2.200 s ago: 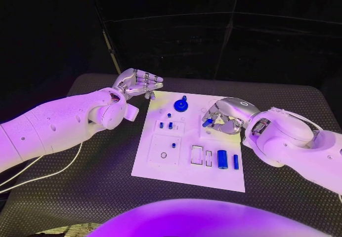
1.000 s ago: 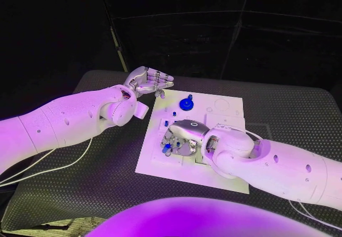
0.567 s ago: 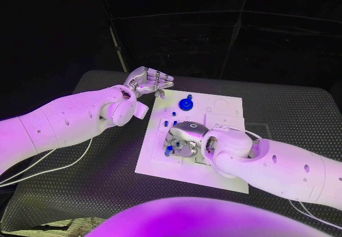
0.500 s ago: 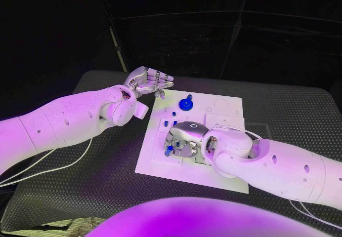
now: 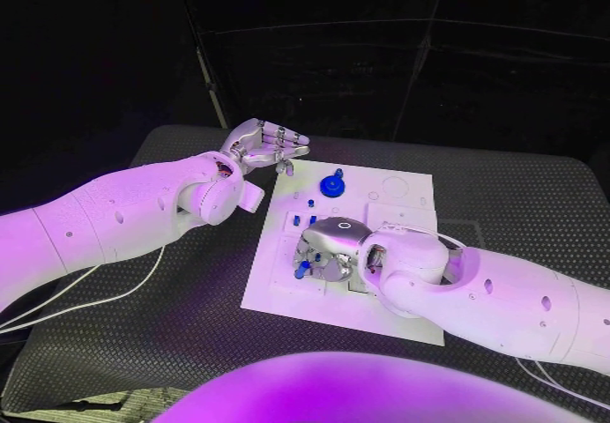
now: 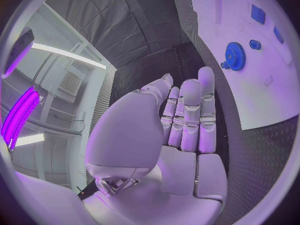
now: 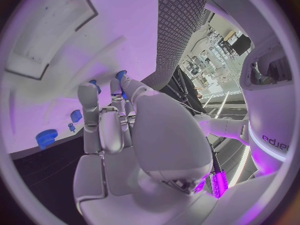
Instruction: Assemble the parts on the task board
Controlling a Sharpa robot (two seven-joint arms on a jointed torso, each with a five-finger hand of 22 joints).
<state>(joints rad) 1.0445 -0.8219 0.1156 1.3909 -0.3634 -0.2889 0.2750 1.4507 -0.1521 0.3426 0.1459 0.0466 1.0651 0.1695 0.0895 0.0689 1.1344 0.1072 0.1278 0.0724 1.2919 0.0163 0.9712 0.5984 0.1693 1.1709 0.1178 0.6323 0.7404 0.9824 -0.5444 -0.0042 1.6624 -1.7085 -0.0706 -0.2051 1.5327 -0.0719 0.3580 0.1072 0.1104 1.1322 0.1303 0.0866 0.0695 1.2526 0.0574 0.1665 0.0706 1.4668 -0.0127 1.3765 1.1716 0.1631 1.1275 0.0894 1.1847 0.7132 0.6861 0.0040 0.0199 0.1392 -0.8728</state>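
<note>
The task board (image 5: 394, 198) lies at the centre of the head view, a white plate on the dark surface (image 5: 534, 203). A blue gear-shaped part (image 5: 331, 185) stands near the board's upper edge, and two small blue pegs (image 5: 304, 219) sit below it toward the board's left side. Over the board's middle, slightly left, the right hand (image 5: 324, 256) is lowered with its fingers bent down onto the plate; a small blue part (image 5: 301, 271) shows at its fingertips, but whether the fingers grip it or merely touch it cannot be told. In the right wrist view blue spots (image 7: 94, 85) sit at the fingertips against the white board.

The left hand (image 5: 264, 144) hovers in the upper left of the frame, just past the board's top-left corner, fingers held nearly straight and holding nothing. The left wrist view shows those fingers (image 6: 187, 115) extended side by side, with the gear (image 6: 235, 55) beyond them.
</note>
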